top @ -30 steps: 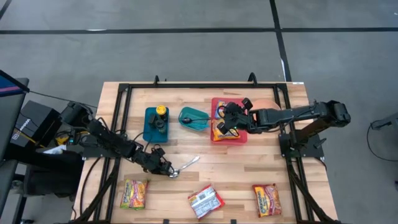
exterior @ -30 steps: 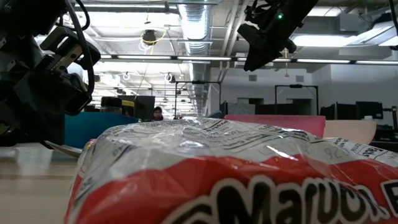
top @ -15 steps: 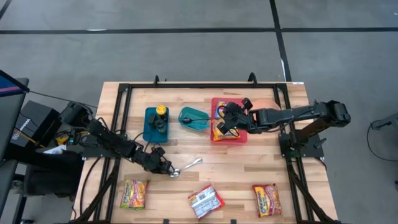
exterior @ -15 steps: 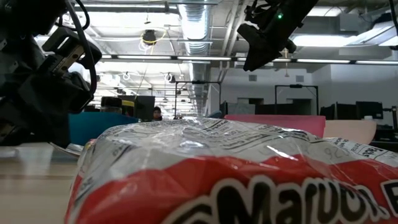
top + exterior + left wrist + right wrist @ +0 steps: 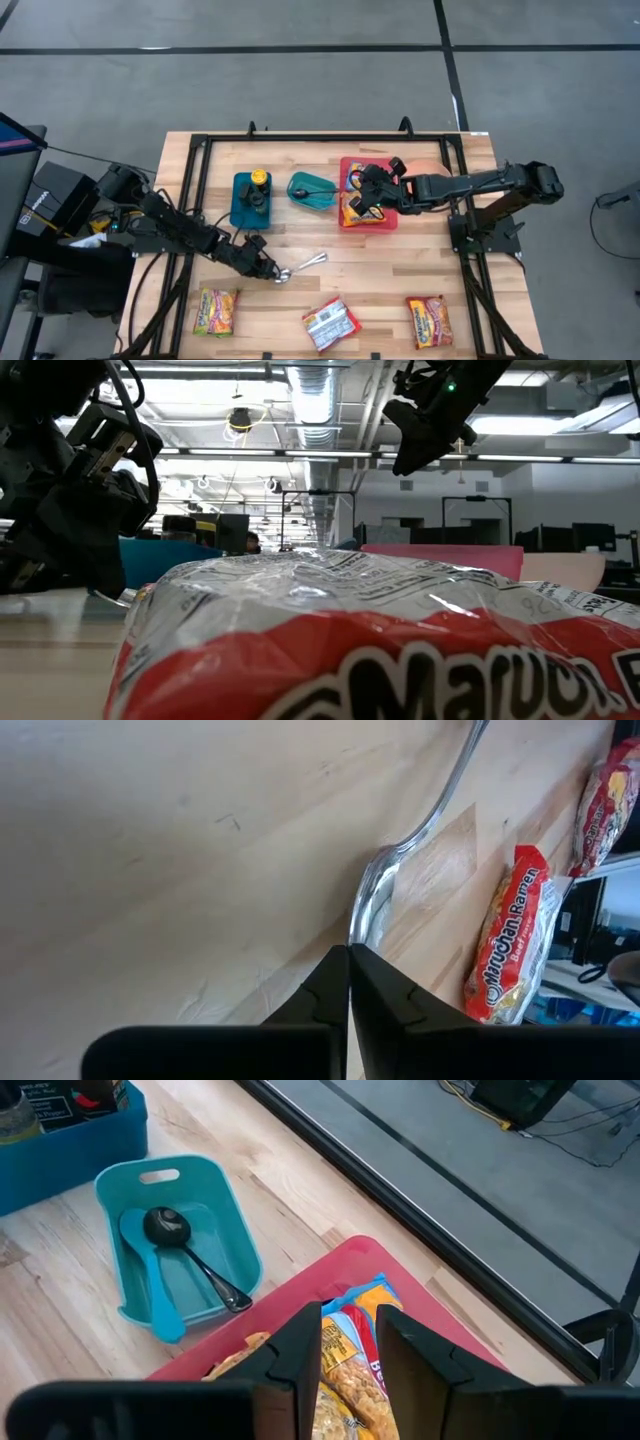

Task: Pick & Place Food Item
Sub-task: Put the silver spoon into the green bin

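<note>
L gripper [image 5: 272, 272] low on the tabletop [image 5: 380, 265], fingers closed on the spoon [image 5: 300, 266] bowel end; handle runs away toward center. R gripper [image 5: 362, 200], fingers part open, hangs over the red bin [image 5: 392, 224] w/ nothing between them.

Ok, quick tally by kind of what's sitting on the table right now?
Loose noodle packets on the table: 3
Snack packets in the red bin: 2
Bins: 3, blue, teal, red
Spoons: 3, metal, black, teal
Bottle: 1
Total: 12
</note>
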You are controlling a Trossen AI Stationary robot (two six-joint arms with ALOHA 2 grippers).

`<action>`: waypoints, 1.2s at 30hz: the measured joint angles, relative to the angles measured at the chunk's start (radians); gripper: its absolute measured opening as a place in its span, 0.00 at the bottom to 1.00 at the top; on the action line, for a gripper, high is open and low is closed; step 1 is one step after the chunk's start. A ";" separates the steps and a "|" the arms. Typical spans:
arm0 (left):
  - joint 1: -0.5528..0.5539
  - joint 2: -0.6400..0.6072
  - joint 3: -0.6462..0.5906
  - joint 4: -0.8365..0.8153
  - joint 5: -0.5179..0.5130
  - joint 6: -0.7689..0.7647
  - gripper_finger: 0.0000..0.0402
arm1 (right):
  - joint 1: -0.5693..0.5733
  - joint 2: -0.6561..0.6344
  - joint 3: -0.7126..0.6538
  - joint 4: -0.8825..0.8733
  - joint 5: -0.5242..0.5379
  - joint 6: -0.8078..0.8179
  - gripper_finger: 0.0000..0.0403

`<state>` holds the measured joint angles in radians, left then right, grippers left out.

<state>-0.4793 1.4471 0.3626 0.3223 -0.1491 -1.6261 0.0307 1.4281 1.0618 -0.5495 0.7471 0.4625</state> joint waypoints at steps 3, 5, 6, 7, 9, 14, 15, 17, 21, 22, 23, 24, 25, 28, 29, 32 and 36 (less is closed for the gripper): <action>0.000 0.000 0.000 0.016 -0.003 0.023 0.00 | -0.001 0.000 0.000 -0.003 0.000 0.000 0.23; 0.000 0.000 0.000 0.023 -0.008 0.025 0.00 | -0.005 0.000 0.000 -0.011 -0.001 0.000 0.23; 0.000 0.000 0.000 0.024 -0.012 0.026 0.00 | -0.008 0.000 0.000 -0.019 -0.003 0.000 0.23; 0.000 0.000 0.000 0.024 -0.013 0.029 0.00 | -0.014 0.000 0.000 -0.026 -0.010 0.000 0.23; 0.000 0.000 0.000 0.030 -0.015 0.049 0.00 | -0.030 0.000 0.000 -0.039 -0.027 0.001 0.23; 0.000 0.000 0.000 0.054 -0.045 0.081 0.00 | -0.077 0.000 0.000 -0.067 -0.067 0.005 0.23; 0.000 0.000 0.000 0.063 -0.052 0.085 0.00 | -0.088 0.000 0.000 -0.071 -0.087 0.004 0.23; 0.000 -0.001 0.000 0.076 -0.070 0.107 0.00 | -0.107 0.000 0.000 -0.075 -0.144 0.000 0.23; 0.000 -0.001 0.000 0.113 -0.114 0.149 0.00 | -0.128 0.000 0.000 -0.075 -0.227 -0.026 0.23; 0.000 -0.001 0.000 0.119 -0.127 0.162 0.00 | -0.131 0.000 0.000 -0.073 -0.245 -0.028 0.23; 0.001 -0.001 0.000 0.125 -0.140 0.177 0.00 | -0.133 0.000 0.000 -0.073 -0.262 -0.031 0.23; 0.004 -0.001 0.000 0.134 -0.149 0.190 0.00 | -0.133 0.000 0.000 -0.071 -0.279 -0.040 0.23; 0.006 -0.001 0.000 0.145 -0.164 0.206 0.00 | -0.132 0.000 0.000 -0.067 -0.295 -0.048 0.23; 0.019 -0.001 0.000 0.182 -0.192 0.257 0.00 | -0.134 0.000 0.000 -0.040 -0.371 -0.071 0.23; 0.024 -0.001 0.000 0.192 -0.201 0.272 0.00 | -0.137 0.000 0.000 -0.026 -0.402 -0.084 0.23; 0.041 -0.001 0.000 0.219 -0.214 0.318 0.00 | -0.156 0.000 0.000 0.034 -0.525 -0.129 0.23; 0.067 -0.001 0.000 0.228 -0.219 0.370 0.00 | -0.218 -0.002 0.000 0.103 -0.698 -0.165 0.23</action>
<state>-0.4119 1.4464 0.3626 0.5503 -0.3678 -1.2561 -0.1875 1.4258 1.0622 -0.4464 0.0490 0.2974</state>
